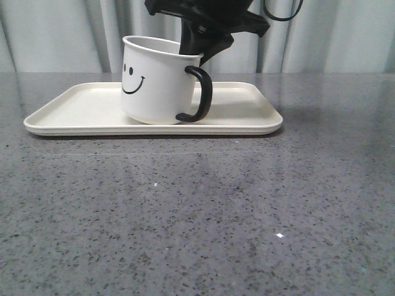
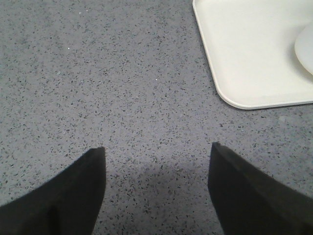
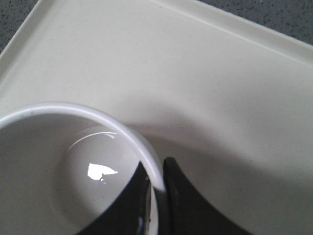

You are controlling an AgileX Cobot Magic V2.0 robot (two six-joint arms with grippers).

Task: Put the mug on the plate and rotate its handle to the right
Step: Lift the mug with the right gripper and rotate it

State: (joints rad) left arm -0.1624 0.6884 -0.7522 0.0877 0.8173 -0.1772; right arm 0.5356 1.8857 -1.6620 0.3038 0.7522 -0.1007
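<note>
The white mug [image 1: 154, 83] with a black smiley face stands on the cream plate [image 1: 80, 105], slightly tilted. Its black handle [image 1: 200, 95] points right and a little toward the camera. My right gripper [image 1: 196, 46] reaches down from above and is shut on the mug's rim [image 3: 146, 152], one finger inside the mug and one outside. My left gripper [image 2: 156, 156] is open over bare countertop, with the plate's corner [image 2: 244, 88] and a sliver of the mug [image 2: 305, 46] beyond it. The left gripper is out of the front view.
The speckled grey countertop [image 1: 197, 216] stretches in front of the plate. Grey curtains [image 1: 55, 34] hang behind the table. The plate's right end [image 1: 247, 105] holds nothing.
</note>
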